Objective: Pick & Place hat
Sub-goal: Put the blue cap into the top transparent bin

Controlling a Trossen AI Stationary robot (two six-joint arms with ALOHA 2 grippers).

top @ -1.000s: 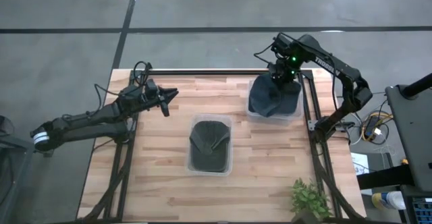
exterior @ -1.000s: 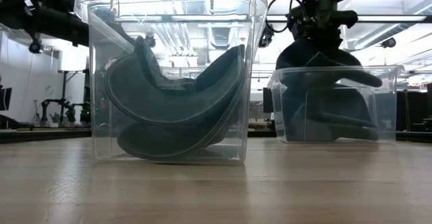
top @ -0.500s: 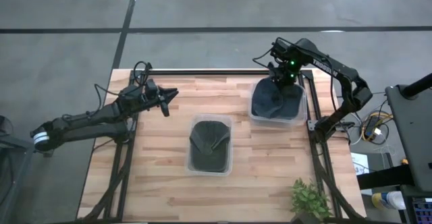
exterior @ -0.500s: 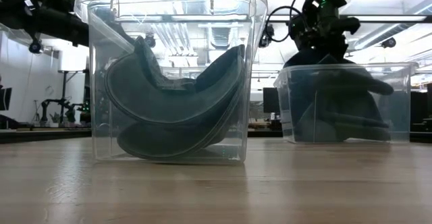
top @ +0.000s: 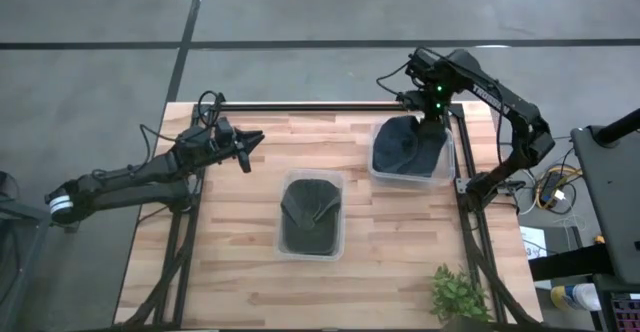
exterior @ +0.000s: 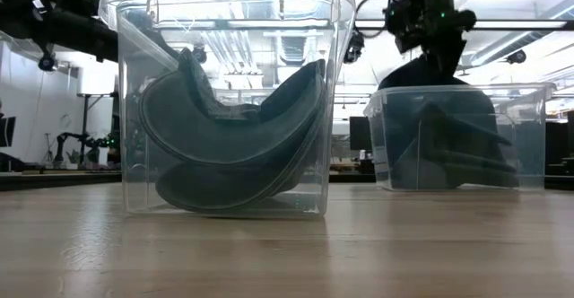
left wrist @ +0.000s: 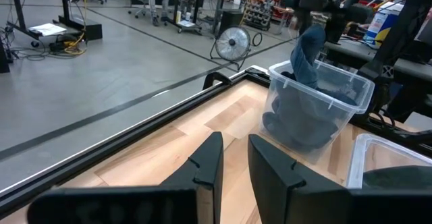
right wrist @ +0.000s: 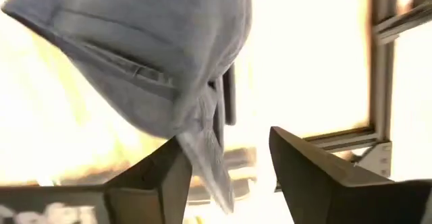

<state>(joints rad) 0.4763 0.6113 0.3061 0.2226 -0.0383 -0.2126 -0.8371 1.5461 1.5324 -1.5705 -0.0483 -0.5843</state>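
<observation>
**High view: right gripper over the far-right bin, hat partly lifted**

High view, entry for this moment. My right gripper (top: 427, 112) hangs above the far edge of the clear plastic bin (top: 441, 167) at the far right of the wooden table (top: 230, 232). The dark grey hat (top: 405, 144) sits in that bin, its upper part drawn up toward my fingers.

Low view: hat (exterior: 430, 74) rises in a peak above the bin rim (exterior: 457, 90), directly under my right gripper (exterior: 429, 30). Lower part of the hat is inside the bin walls.

Right wrist view: hat fabric (right wrist: 148, 55) drapes just ahead of my two fingers (right wrist: 317, 177). A strip of it runs down against the inner face of one finger; the other finger stands apart from it. Jaws spread, not pinched on the cloth.

Left wrist view: same hat (left wrist: 307, 48) stands up out of the bin (left wrist: 324, 116), far across the table.

My left gripper (top: 250, 140) waits above the far-left part of the table, jaws slightly parted, nothing between them.

A second clear bin (top: 312, 215) at table centre holds a second dark hat (top: 308, 207). A small green plant (top: 460, 294) stands at the near-right corner.
</observation>
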